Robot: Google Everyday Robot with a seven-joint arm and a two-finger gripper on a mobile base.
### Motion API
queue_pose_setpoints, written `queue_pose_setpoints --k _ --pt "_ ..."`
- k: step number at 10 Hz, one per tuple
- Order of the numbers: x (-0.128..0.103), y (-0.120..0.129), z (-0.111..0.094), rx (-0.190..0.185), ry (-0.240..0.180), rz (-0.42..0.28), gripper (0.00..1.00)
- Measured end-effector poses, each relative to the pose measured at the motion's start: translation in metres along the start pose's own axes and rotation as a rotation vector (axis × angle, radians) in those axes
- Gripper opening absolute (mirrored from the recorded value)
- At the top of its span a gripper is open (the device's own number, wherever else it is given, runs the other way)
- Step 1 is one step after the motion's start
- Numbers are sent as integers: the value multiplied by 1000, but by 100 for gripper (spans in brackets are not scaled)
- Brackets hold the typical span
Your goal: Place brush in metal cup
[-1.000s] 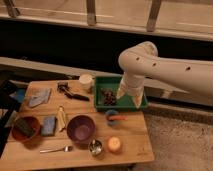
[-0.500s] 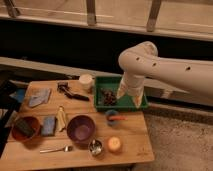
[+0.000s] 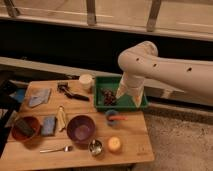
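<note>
The black brush (image 3: 75, 93) lies on the wooden table (image 3: 135, 142) at the back, left of the cream paper cup (image 3: 86, 81). The small shiny metal cup (image 3: 95, 146) stands near the table's front edge, right of the silver fork (image 3: 55, 149) and below the purple bowl (image 3: 81, 128). My white arm reaches in from the right. Its gripper (image 3: 121, 97) hangs over the green tray (image 3: 142, 104), well to the right of the brush and apart from it.
A dark clump (image 3: 107, 96) lies in the green tray. A small blue cup (image 3: 111, 115) holds an orange-handled tool (image 3: 120, 118). An orange round thing (image 3: 114, 144) sits beside the metal cup. A brown bowl (image 3: 25, 128), blue cloths (image 3: 48, 125) and a yellowish item (image 3: 61, 117) are at the left.
</note>
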Motion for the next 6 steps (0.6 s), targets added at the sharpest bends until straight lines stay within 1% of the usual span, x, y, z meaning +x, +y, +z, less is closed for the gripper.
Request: queue_pose_setpoints --k 1,2,3,4,5,6 --pt "1 14 -4 -16 -30 -38 65" --pt "3 35 -8 -42 -69 -81 65" --pt "6 57 -13 -76 -106 -125 65" --pt "11 85 -18 -117 -142 -182 65" --pt "17 103 -22 -145 -159 -222 65" --pt "20 111 -24 -159 -165 -240 65"
